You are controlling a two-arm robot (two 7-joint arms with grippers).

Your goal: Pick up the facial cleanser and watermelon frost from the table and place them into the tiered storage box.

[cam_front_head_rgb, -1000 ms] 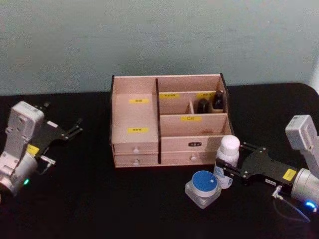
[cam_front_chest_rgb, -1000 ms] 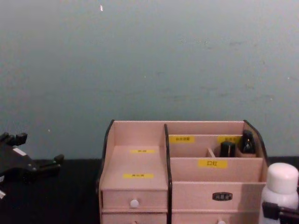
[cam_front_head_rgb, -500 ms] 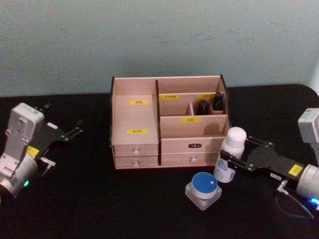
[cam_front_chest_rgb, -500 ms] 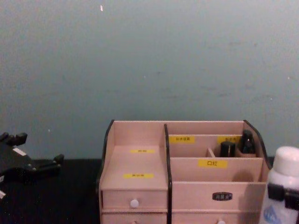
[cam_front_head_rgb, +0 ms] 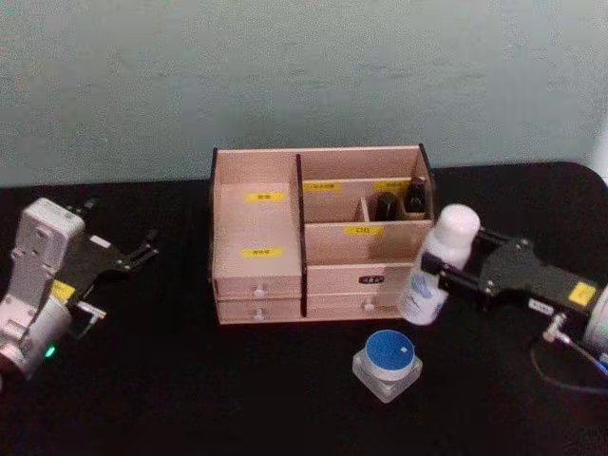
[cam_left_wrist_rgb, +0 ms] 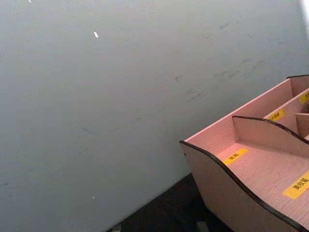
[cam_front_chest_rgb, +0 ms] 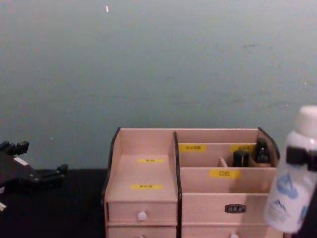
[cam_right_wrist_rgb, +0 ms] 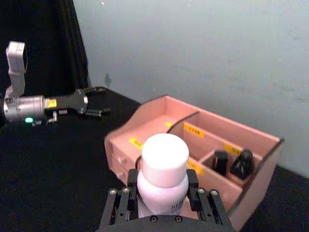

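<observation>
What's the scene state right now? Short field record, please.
right gripper: shut on white bottle, by the box's right front corner
white bottle: tilted, off the table, not yet in box
blue-lidded jar: on table in front of box
box: upright, two dark bottles in back right compartment
left gripper: open, parked at left

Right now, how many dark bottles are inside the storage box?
2. The left dark bottle and the right dark bottle stand side by side in the back-right compartment of the tiered storage box. Dividers may hide more.
</observation>
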